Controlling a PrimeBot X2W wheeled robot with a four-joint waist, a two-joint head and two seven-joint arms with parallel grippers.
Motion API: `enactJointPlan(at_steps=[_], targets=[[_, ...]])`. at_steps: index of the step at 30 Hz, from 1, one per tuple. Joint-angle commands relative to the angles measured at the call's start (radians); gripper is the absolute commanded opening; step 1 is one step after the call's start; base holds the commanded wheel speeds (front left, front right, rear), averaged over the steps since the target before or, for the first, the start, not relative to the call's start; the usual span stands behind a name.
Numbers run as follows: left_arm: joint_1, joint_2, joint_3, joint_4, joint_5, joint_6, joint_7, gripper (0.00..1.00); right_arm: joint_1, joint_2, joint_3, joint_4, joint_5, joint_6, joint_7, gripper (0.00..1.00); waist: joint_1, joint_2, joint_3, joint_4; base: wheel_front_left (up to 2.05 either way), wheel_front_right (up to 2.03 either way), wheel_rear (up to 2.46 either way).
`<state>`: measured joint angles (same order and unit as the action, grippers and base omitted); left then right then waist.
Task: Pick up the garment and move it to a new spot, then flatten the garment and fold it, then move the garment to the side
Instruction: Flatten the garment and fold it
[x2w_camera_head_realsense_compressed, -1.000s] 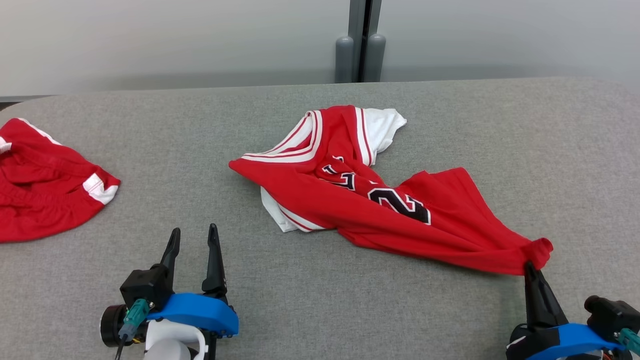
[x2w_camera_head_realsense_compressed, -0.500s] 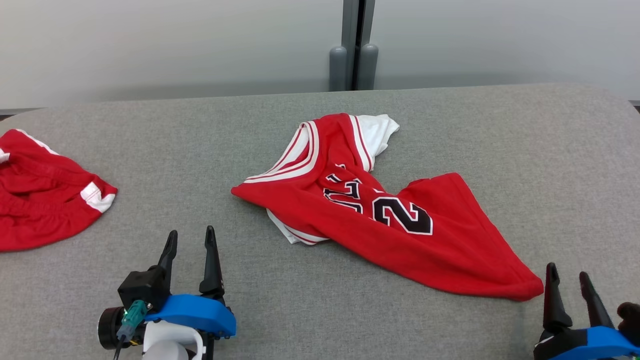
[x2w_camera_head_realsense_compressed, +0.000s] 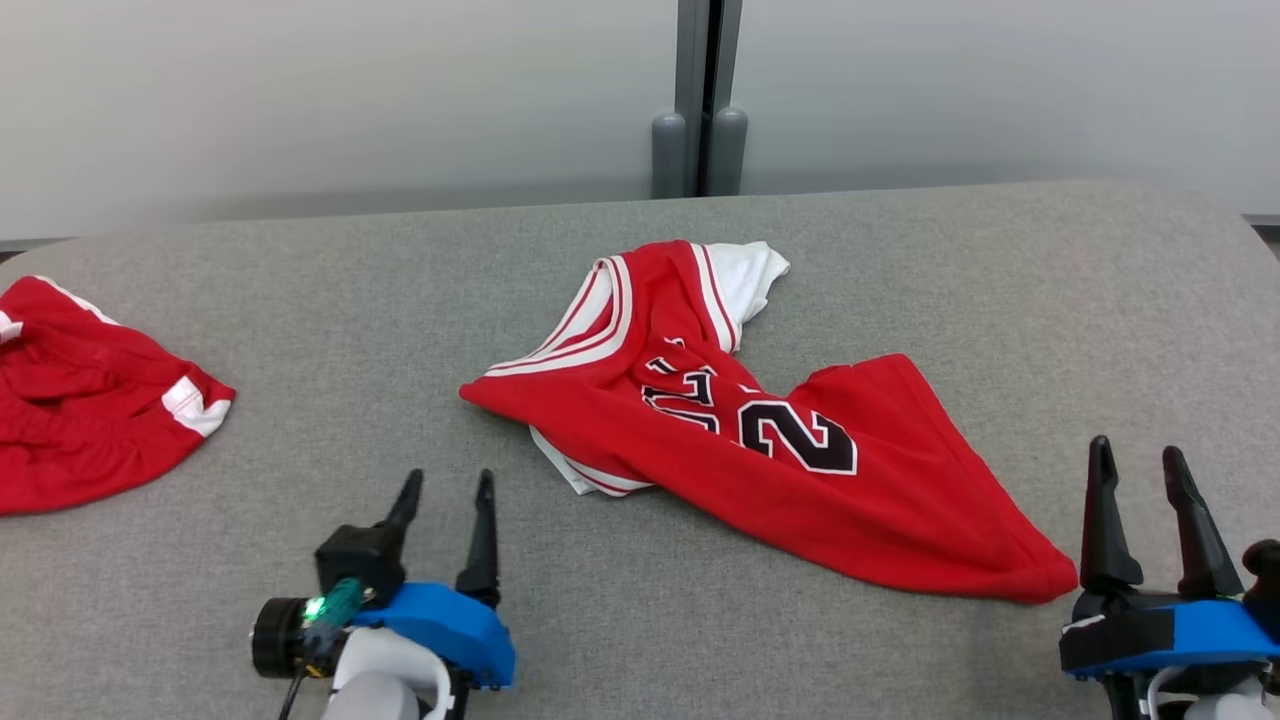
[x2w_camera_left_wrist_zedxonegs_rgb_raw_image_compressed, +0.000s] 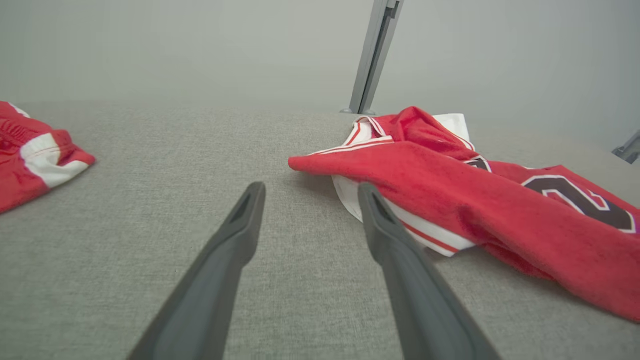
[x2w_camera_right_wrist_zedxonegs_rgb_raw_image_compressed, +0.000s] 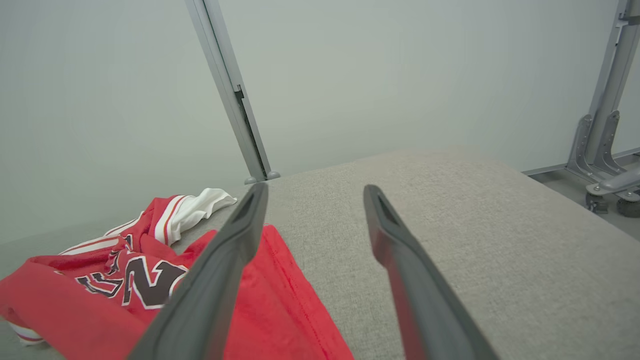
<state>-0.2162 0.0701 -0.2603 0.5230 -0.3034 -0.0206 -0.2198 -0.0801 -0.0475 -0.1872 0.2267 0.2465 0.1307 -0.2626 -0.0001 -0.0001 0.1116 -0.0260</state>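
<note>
Grey desk (x2w_camera_head_realsense_compressed: 900, 280) bears a crumpled red jersey (x2w_camera_head_realsense_compressed: 880, 510); with left claw (x2w_camera_head_realsense_compressed: 449, 480) and right claw (x2w_camera_head_realsense_compressed: 1135, 450) both spread empty, we should pinch opposite corners.

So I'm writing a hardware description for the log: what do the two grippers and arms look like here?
Left gripper and right gripper each have two long, dark, tapering fingers on a bright blue housing over a pale forearm. The left carries a black cylinder with a green-lit connector and a thin dark cable.
</note>
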Motion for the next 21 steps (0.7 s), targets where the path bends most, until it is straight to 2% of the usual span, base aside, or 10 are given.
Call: enactJointPlan(at_steps=[1, 6, 10, 21], targets=[[-0.021, 0.003, -0.006, 0.007, 0.006, -0.006, 0.003, 1.00, -0.018, -0.006, 0.004, -0.008, 0.006, 0.000, -0.003, 1.00, 0.0001, 0.0001, 0.003, 0.001, 0.00, 0.00, 0.00], [-0.081, -0.005, -0.080, 0.086, 0.029, -0.041, 0.043, 1.00, -0.029, -0.006, 0.043, -0.025, 0.011, 0.000, -0.003, 1.00, 0.0001, 0.0001, 0.031, -0.010, 0.00, 0.00, 0.00], [-0.131, -0.012, -0.122, 0.154, 0.028, -0.049, 0.066, 1.00, -0.048, -0.006, 0.074, -0.039, 0.009, 0.000, -0.002, 1.00, 0.0001, 0.0001, 0.056, -0.034, 0.00, 0.00, 0.00], [-0.258, -0.017, -0.150, 0.358, 0.028, -0.025, 0.109, 1.00, -0.083, -0.006, 0.127, -0.069, 0.010, 0.000, -0.002, 1.00, 0.0001, 0.0001, 0.116, -0.112, 0.00, 0.00, 0.00]])
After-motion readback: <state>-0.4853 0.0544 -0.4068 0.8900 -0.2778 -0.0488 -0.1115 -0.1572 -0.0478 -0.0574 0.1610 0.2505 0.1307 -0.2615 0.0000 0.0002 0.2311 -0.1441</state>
